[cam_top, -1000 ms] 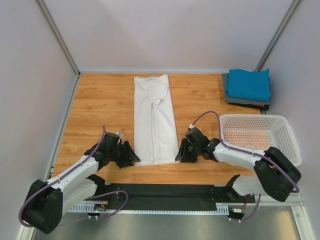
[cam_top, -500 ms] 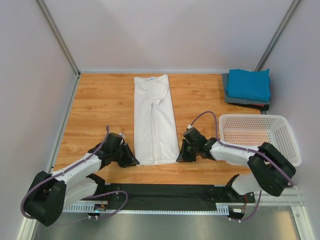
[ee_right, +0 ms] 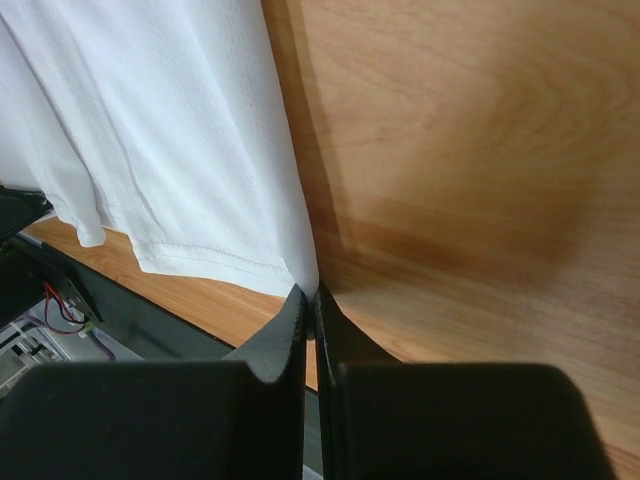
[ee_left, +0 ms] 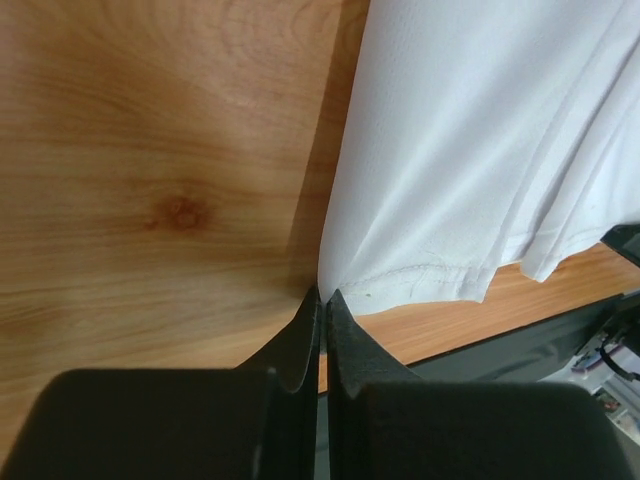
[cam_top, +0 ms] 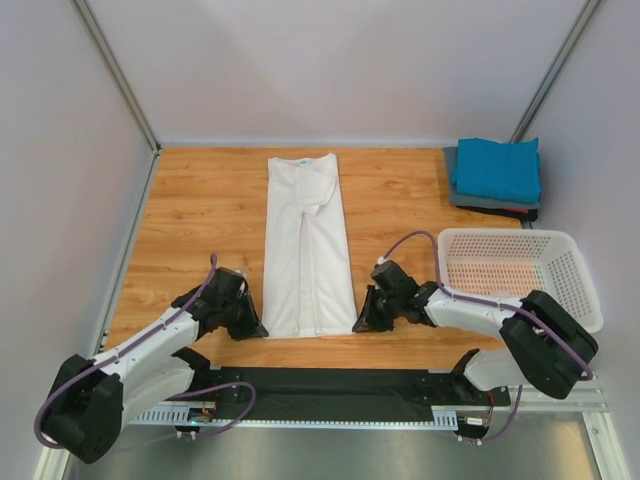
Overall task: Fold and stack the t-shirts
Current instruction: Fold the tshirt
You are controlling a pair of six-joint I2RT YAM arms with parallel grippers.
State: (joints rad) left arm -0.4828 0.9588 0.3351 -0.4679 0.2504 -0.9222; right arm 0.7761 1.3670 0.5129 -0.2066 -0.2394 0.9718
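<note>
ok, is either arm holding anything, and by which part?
White t-shirt, by both: left gripper at its near-left hem corner, right gripper at the near-right.

**Soft even light up top, wrist cams mushy up close**

The top view was bright and evenly lit from above, with no harsh glare and only faint, short shadows under the arms and the basket (cam_top: 505,233). Grain on the wooden table (cam_top: 200,220) looked crisp. The white t-shirt (cam_top: 305,250) stayed bright without blowing out. On the left wrist cam the cloth threw a dark band along its edge, and the left gripper (ee_left: 322,295) was a soft black blur. The right gripper (ee_right: 311,290) was just as blurry, beside a broad brown shadow on the wood.
</note>
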